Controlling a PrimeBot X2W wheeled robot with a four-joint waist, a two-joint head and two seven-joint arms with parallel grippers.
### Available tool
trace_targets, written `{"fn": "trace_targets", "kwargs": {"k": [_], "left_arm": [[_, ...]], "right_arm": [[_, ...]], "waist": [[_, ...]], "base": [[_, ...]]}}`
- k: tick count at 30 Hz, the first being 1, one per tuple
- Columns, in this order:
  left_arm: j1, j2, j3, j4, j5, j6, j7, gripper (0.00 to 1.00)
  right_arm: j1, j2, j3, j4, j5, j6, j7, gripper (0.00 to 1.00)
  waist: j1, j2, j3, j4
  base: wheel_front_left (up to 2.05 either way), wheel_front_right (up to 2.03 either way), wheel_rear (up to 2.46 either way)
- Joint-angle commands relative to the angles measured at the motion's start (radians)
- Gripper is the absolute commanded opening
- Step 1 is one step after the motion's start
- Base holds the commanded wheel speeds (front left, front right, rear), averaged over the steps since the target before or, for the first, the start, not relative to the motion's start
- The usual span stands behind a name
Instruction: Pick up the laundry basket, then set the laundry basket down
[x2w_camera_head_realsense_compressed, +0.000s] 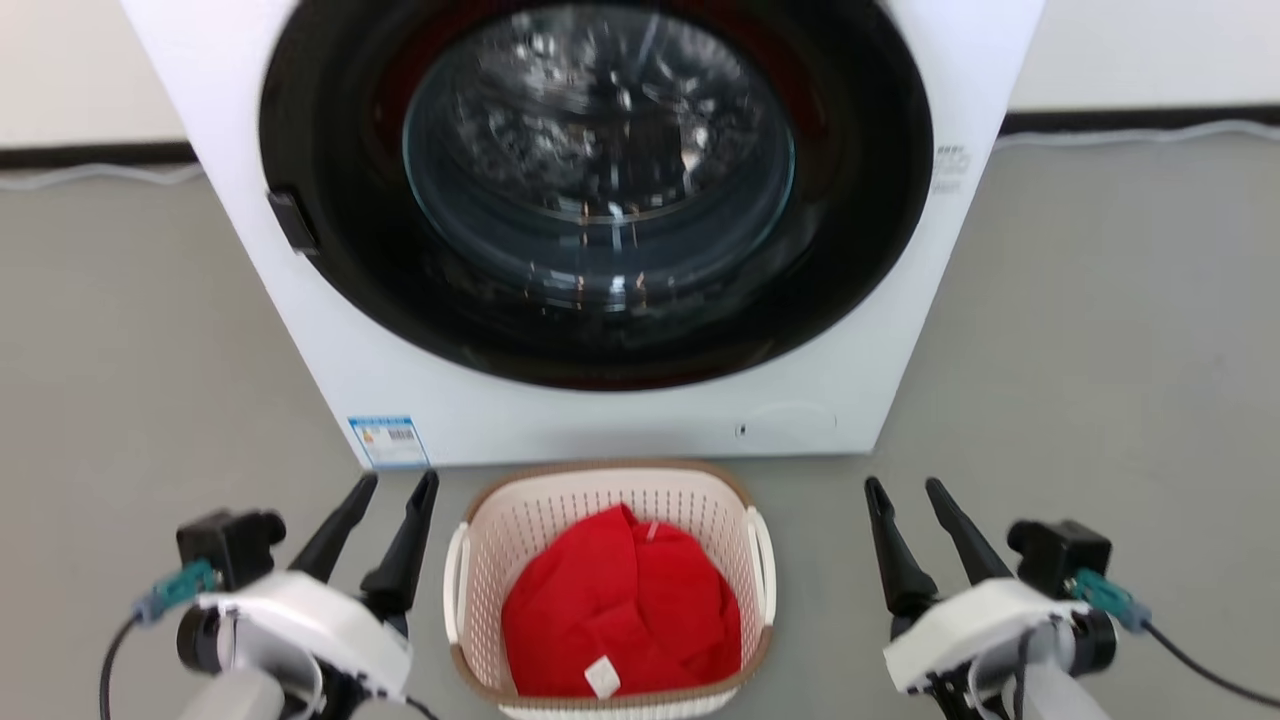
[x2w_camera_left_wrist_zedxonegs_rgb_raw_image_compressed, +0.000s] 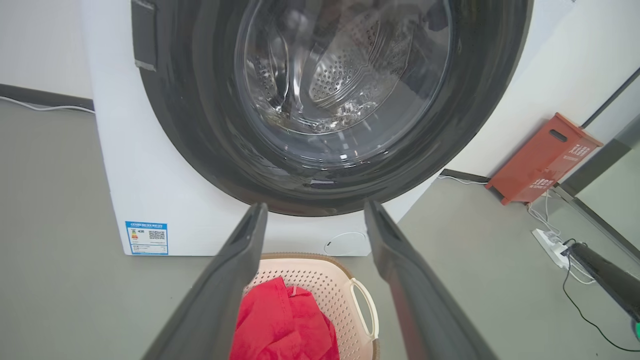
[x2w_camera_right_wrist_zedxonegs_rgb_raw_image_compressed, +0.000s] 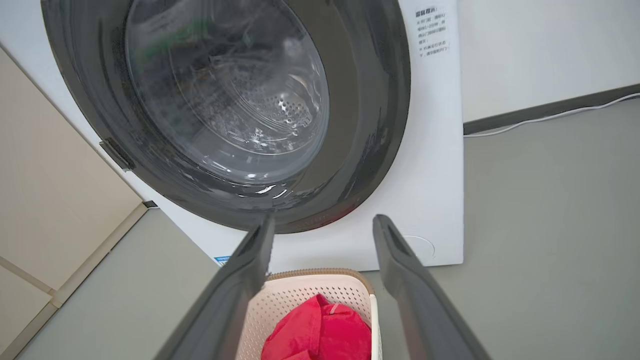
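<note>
The laundry basket (x2w_camera_head_realsense_compressed: 520, 525) sits on the grey floor just in front of the washer, cream with perforated walls, a brown rim and white side handles. A red garment (x2w_camera_head_realsense_compressed: 620, 610) lies inside it. My left gripper (x2w_camera_head_realsense_compressed: 398, 485) stands open to the basket's left, apart from it. My right gripper (x2w_camera_head_realsense_compressed: 908, 490) stands open to its right, farther off. In the left wrist view the laundry basket (x2w_camera_left_wrist_zedxonegs_rgb_raw_image_compressed: 330, 280) lies below and between my left gripper (x2w_camera_left_wrist_zedxonegs_rgb_raw_image_compressed: 315, 210) fingers. The right wrist view shows the laundry basket (x2w_camera_right_wrist_zedxonegs_rgb_raw_image_compressed: 310, 290) low between my right gripper (x2w_camera_right_wrist_zedxonegs_rgb_raw_image_compressed: 325, 222) fingers.
The white washer (x2w_camera_head_realsense_compressed: 600, 230) with its shut round glass door stands right behind the basket. A red box (x2w_camera_left_wrist_zedxonegs_rgb_raw_image_compressed: 545, 160) leans at the wall to the right, with a power strip (x2w_camera_left_wrist_zedxonegs_rgb_raw_image_compressed: 550, 242) and cables on the floor. A beige panel (x2w_camera_right_wrist_zedxonegs_rgb_raw_image_compressed: 55, 175) stands left of the washer.
</note>
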Motion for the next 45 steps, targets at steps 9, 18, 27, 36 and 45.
{"fn": "trace_targets", "kwargs": {"k": [9, 18, 27, 36, 45], "left_arm": [[0.1, -0.016, 0.195, -0.159, 0.123, 0.035, -0.01, 1.0], [0.174, -0.054, 0.273, -0.249, 0.208, 0.034, -0.01, 1.0], [0.258, -0.118, 0.372, -0.331, 0.279, 0.043, -0.01, 1.0], [0.294, -0.175, 0.426, -0.329, 0.335, 0.018, -0.01, 1.0], [0.305, -0.199, 0.442, -0.329, 0.347, -0.002, -0.01, 1.0]], "right_arm": [[0.104, 0.005, -0.036, -0.187, -0.066, 0.003, -0.011, 1.0], [0.163, 0.005, -0.052, -0.31, -0.098, 0.003, -0.011, 1.0], [0.214, 0.005, -0.1, -0.381, -0.125, 0.003, -0.011, 1.0], [0.247, 0.005, -0.118, -0.418, -0.181, 0.003, -0.011, 1.0], [0.256, 0.005, -0.126, -0.426, -0.205, 0.003, -0.011, 1.0]], "waist": [[0.0001, -0.0001, -0.071, 0.002], [0.0001, -0.0001, -0.088, -0.008], [0.0001, -0.0001, -0.097, -0.011], [0.0001, -0.0001, -0.104, -0.012], [0.0001, -0.0001, -0.104, -0.013]], "base": [[0.0, 0.0, 0.0], [0.0, 0.0, 0.0], [0.0, 0.0, 0.0], [0.0, 0.0, 0.0], [0.0, 0.0, 0.0]]}}
